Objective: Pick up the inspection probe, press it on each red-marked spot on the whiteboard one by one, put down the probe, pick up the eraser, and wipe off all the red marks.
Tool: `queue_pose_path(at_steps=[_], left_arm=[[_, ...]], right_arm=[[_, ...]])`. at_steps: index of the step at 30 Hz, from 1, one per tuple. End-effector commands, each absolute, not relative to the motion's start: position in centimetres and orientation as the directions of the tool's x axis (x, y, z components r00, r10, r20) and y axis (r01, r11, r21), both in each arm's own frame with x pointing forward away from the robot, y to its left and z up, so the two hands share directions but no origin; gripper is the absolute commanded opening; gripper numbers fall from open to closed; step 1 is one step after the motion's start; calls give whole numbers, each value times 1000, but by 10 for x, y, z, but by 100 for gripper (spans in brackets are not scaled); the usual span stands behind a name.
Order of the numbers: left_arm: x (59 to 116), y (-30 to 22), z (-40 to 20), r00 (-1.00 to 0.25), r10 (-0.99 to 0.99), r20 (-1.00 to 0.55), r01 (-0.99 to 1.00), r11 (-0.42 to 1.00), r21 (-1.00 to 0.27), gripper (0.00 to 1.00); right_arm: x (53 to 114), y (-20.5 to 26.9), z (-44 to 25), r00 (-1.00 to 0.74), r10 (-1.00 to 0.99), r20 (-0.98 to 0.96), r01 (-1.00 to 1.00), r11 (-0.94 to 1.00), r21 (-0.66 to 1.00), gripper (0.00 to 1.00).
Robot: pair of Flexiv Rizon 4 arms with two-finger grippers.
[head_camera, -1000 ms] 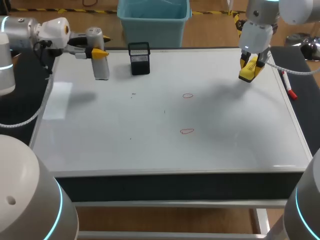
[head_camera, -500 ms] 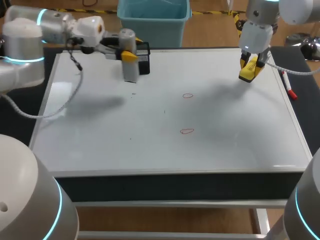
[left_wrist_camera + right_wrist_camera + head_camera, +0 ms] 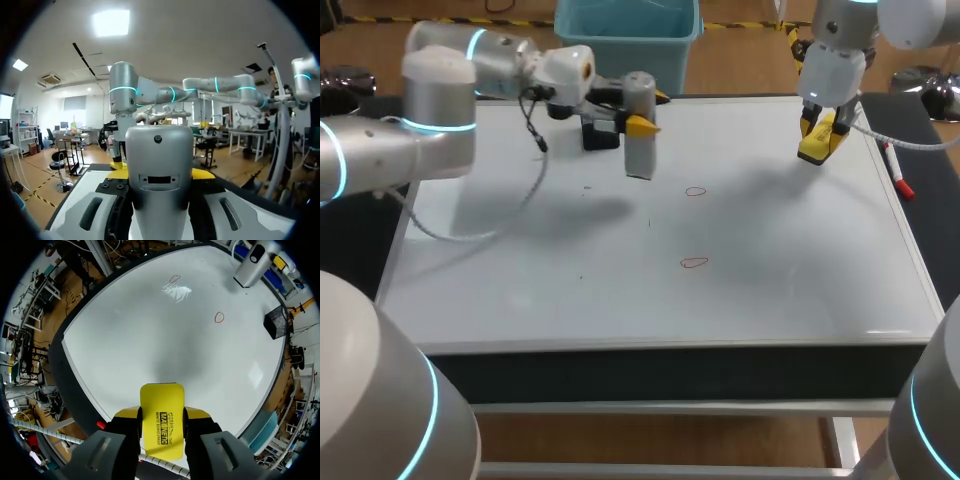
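Over the far half of the white rectangular whiteboard [image 3: 520, 270], head view: carrying the grey cylindrical inspection probe [image 3: 639, 152] upright in the left gripper [image 3: 642, 112], fingers clamping its body from both sides, nose hanging clear of the surface, near the far red oval mark [image 3: 695, 191]. Judging neither this nor the near red oval mark [image 3: 694, 263] pressed yet, so leaving pressing, set-down and wiping to do. Holding the yellow block eraser [image 3: 815, 150] in the right gripper [image 3: 823, 130] above the far right corner. Probe hanging just beside the black mesh pen holder [image 3: 598, 137]; noting a red-capped marker [image 3: 895, 172] just off the right edge, well apart.

Left wrist view: squeezing the probe [image 3: 159, 150] between both fingers [image 3: 204, 174].

Right wrist view: pinching the eraser [image 3: 161, 415] between both fingers [image 3: 197, 415]; looking down on both marks, unwiped, with the probe [image 3: 251, 265] beyond them.
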State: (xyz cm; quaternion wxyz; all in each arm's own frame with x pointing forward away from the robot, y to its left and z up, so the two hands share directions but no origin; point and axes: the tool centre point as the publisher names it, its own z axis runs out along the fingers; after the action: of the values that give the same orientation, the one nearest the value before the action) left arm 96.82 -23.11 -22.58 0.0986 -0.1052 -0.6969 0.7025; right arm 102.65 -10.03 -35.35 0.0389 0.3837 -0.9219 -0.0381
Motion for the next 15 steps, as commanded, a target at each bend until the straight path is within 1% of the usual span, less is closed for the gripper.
queue_pose_path(at_steps=[1,9,15], left_arm=[[972,-262,-234,-955,296,-4,-1,-17,-1000,0],[978,-295,-249,-955,298,7,-10,-8,-1000,0],[980,-309,-258,-952,305,13,-17,-10,-1000,0]], right_arm=[[1027,-101,-353,-701,-712,44,-706,701,98,0],[1027,-101,-353,-701,-712,44,-706,701,98,0],[1027,-101,-353,-701,-712,44,-706,701,98,0]])
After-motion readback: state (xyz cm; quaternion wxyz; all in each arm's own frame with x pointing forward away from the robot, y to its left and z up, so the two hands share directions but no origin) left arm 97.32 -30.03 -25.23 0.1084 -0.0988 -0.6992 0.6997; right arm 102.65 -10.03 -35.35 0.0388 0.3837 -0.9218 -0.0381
